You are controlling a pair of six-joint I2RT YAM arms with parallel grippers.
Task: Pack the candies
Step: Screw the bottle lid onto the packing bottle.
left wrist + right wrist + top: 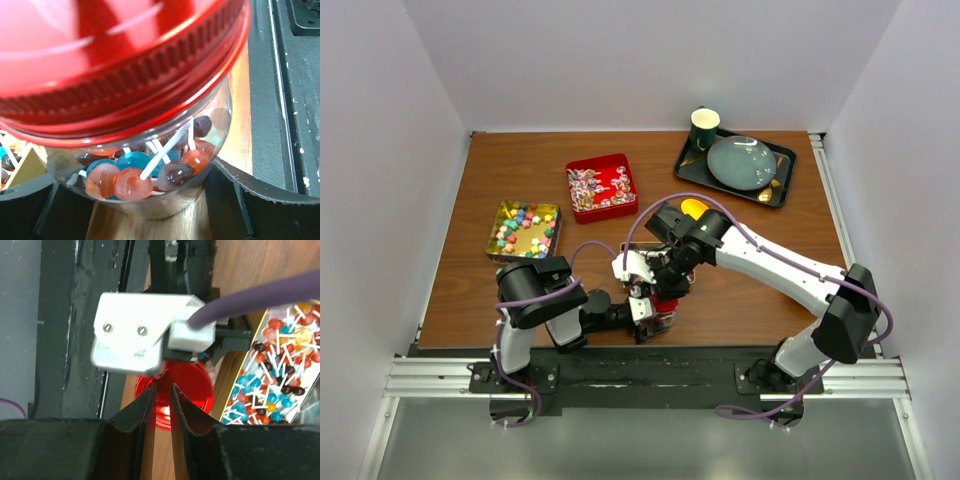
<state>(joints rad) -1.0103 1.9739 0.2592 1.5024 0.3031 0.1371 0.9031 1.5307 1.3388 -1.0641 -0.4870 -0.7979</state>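
A clear jar [165, 202] with a red lid [125, 65] stands near the table's front edge and holds round candies [132, 182] on white sticks. My left gripper [145, 200] is shut on the jar, one black finger [250, 200] on each side of it. My right gripper [161, 386] hangs slightly open just over the red lid [195, 390], with nothing between its fingers. In the top view both grippers meet at the jar [665, 305]. More candies fill a gold tin [525, 230] and a red tin [602, 187] further back.
At the back right, a black tray [782, 175] carries a green plate [741, 162] and a dark cup [705, 128]. An orange-yellow thing [692, 208] lies behind the right arm. The black rail [640, 362] runs along the near edge, close to the jar.
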